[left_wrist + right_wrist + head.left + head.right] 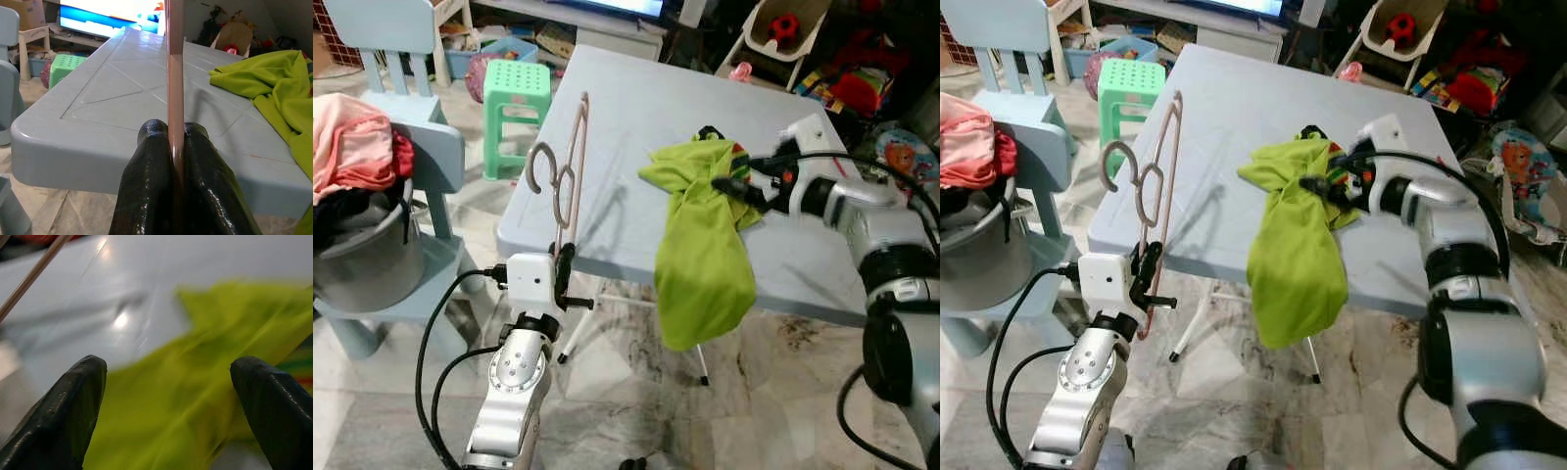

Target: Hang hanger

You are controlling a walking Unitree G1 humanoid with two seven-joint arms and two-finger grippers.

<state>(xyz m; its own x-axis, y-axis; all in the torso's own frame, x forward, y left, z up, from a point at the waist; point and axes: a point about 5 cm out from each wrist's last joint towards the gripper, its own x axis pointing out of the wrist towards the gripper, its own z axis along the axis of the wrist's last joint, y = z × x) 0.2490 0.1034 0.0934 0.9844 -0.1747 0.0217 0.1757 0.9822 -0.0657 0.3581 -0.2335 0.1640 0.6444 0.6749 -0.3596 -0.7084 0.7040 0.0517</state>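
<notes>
- Left end effector point(566, 262) pinches the pink hanger point(570, 166) at its lower bar: light, stiff, likely slippery.
- Right end effector point(171, 401), spread, hovers over the green shirt point(700, 245) draped over the tabletop's point(636, 117) 6 o'clock edge.

Table with a cloth, hanger held at its left corner.
The cloth point(703, 245) drapes over the table's point(636, 127) front edge. The hanger point(566, 171) stands left of it; a stool point(517, 93) and chair point(421, 166) sit further left.

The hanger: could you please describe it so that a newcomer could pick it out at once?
Find the pale blue table; at its near left corner the left gripper is shut on a thin rod standing upright. That is the hanger, pinkish-beige with a curled hook, unlike the soft green shirt beside it.
</notes>
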